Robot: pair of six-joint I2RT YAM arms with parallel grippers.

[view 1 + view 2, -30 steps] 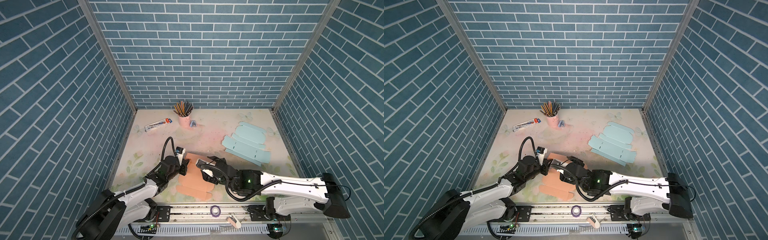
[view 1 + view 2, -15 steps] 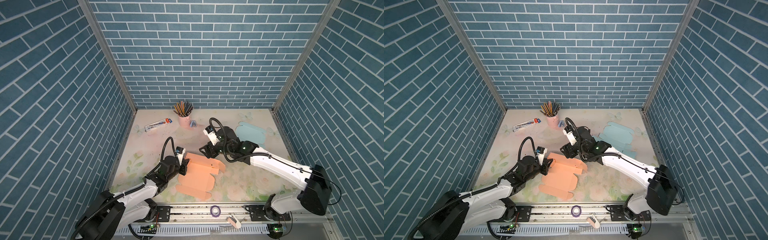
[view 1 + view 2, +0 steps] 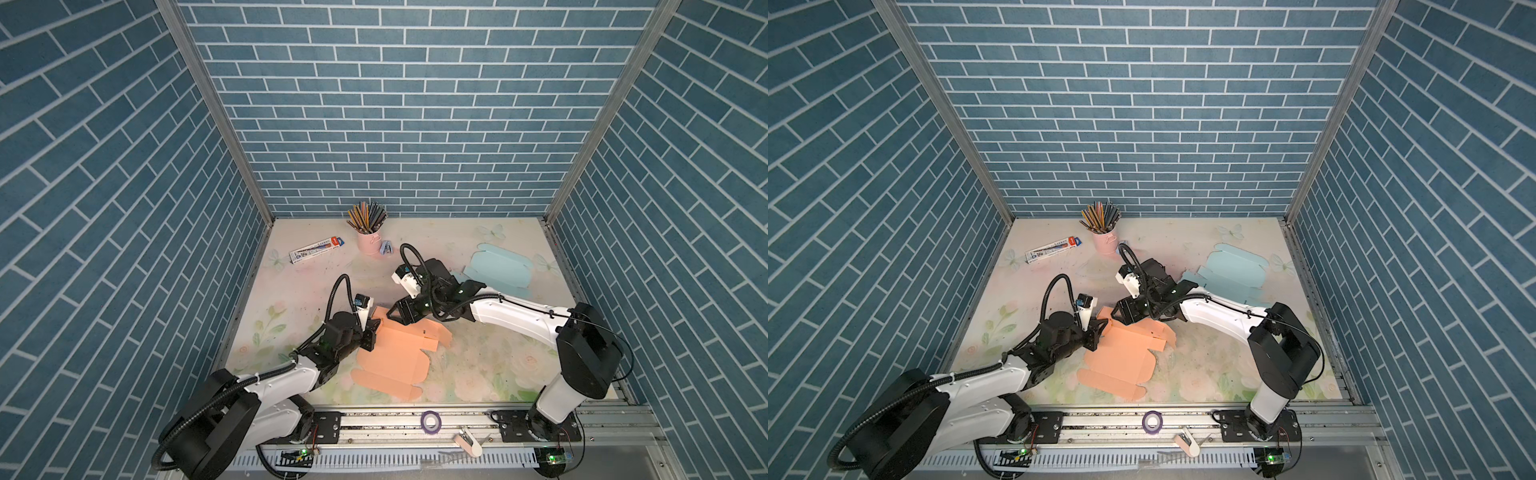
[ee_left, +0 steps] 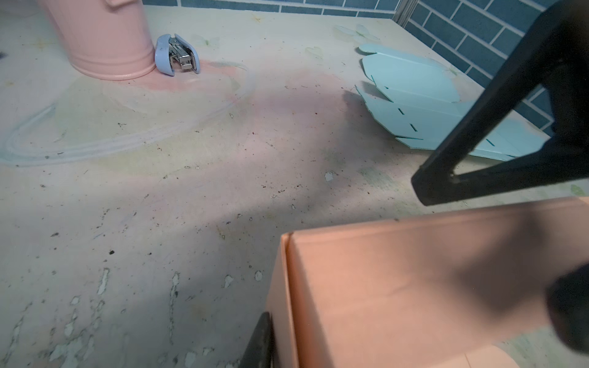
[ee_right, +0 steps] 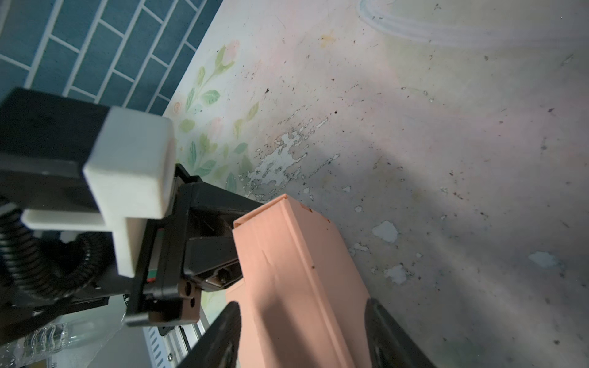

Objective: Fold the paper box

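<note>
Blue brick-patterned walls enclose a worn floral tabletop (image 3: 478, 365), where the orange paper box (image 3: 395, 365) lies near the front centre. It is mostly a flat blank, with its far wall (image 5: 287, 270) raised upright. Left gripper (image 3: 369, 333): nearly closed, pinching the left end of that raised wall, as the right wrist view shows. Right gripper (image 3: 397, 316): jaws apart, straddling the same wall with one finger on each face and a gap visible beside the card; it holds nothing yet. Step in hand, by judgement: creasing the far wall along its score line. To do it well, the right jaws should close squarely on the wall close to the fold, while the left grip anchors the blank against sliding. Pressure should run along the score, lest the thin card buckle or tear. A pale blue blank (image 3: 498, 270) lies well apart at the far right; a pink pencil cup (image 3: 369, 242) stands at the back.
</note>
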